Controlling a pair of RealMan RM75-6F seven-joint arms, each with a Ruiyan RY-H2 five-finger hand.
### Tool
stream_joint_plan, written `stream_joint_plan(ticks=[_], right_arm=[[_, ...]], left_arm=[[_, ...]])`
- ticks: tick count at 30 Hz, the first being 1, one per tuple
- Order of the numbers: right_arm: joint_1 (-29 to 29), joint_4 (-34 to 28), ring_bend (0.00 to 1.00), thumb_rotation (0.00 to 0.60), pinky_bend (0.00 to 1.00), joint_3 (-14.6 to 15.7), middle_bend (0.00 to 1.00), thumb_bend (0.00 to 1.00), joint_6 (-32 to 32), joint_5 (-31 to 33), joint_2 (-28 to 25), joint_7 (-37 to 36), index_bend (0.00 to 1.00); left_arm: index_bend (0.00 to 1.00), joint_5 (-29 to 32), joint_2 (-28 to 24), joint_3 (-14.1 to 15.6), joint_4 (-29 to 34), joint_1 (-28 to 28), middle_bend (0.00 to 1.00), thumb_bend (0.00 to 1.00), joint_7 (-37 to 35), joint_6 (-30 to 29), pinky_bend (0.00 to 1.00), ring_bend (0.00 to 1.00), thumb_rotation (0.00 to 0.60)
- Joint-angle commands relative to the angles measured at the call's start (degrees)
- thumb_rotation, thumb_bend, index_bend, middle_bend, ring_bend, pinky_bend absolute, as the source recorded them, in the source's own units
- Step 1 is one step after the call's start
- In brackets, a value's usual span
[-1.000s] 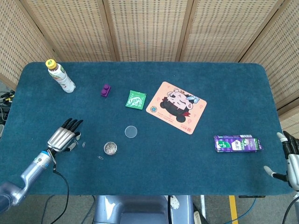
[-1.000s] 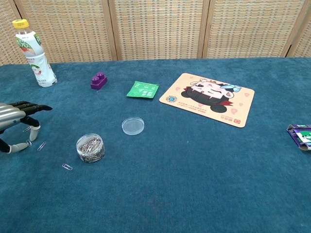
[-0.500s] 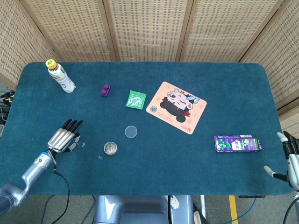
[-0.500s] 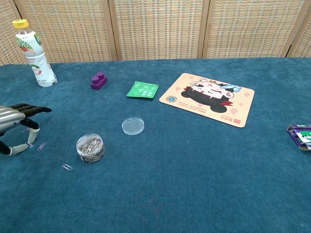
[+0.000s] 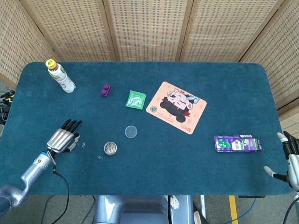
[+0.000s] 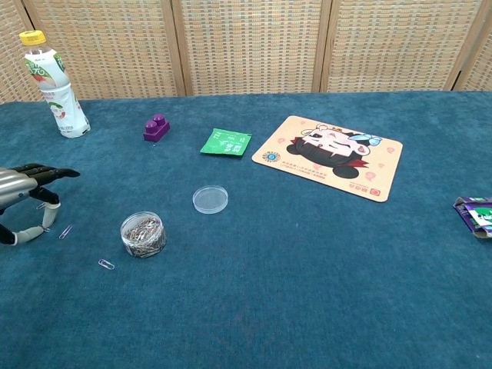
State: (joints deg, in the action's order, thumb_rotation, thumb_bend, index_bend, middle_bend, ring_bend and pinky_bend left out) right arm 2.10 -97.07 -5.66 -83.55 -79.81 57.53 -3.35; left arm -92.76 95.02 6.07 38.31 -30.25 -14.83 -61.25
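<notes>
The left hand [image 5: 62, 138] hovers low over the near-left part of the blue table [image 5: 224, 84], palm down, the other fingers stretched out side by side while thumb and bent index fingertip close on a paper clip. In the chest view the same hand [image 6: 23, 196] enters from the left edge, its dark fingertips [image 6: 65, 172] pointing right. Just under and beside it lie loose paper clips [image 6: 66, 231] on the cloth, and another single clip [image 6: 106, 264] lies nearer, below the jar. The small round jar of paper clips [image 6: 143, 234] stands just right of the hand, apart from it, with its clear lid [image 6: 210, 200] lying flat further right and a little farther back.

The right hand [image 5: 289, 161] sits off the near-right corner of the table, beyond the edge, fingers loosely spread and empty. The purple carton [image 5: 237, 143] lies on its side near that right edge, well clear of the hand.

Far left, a bottle [image 5: 60, 75] with a yellow cap stands upright close to the far-left corner. A purple block [image 5: 105, 90], a green sachet [image 5: 135, 99] and a cartoon mouse mat [image 5: 177, 107] lie across the far middle. Between the lid and the carton, and along the near edge, the cloth offers wide open room.
</notes>
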Motion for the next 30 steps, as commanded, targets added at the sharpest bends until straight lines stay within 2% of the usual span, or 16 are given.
stream_joint_plan(ticks=[1,17,24,30], right_arm=[[-0.03,-0.02,0.0,0.6,0.0,0.0,0.0,0.0,-0.03,-0.01,-0.04,-0.07,0.03],[-0.13,-0.03,0.0,0.6,0.0,-0.02,0.0,0.0,-0.19,-0.11,-0.23,-0.56,0.03],[-0.17,0.02,0.0,0.6,0.0,-0.04,0.0,0.0,-0.19,-0.15,-0.38,-0.95,0.03],[-0.17,0.11,0.0,0.6,0.0,-0.08,0.0,0.0,-0.14,-0.12,-0.5,-1.42,0.03]], left_arm=[[0.71,0.03,-0.39,-0.24,0.41,-0.08,0.0,0.43,0.11,-0.4,0.0,0.0,0.6],[0.71,0.3,-2.71,-1.58,4.66,-0.71,0.0,0.43,1.36,-2.24,0.0,0.0,0.6],[0.71,-1.07,-7.87,-3.94,16.68,-2.35,0.0,0.43,3.4,-7.68,0.0,0.0,0.6],[0.71,-2.27,-11.36,-4.36,28.51,-3.7,0.0,0.43,8.39,-7.78,0.0,0.0,0.6]])
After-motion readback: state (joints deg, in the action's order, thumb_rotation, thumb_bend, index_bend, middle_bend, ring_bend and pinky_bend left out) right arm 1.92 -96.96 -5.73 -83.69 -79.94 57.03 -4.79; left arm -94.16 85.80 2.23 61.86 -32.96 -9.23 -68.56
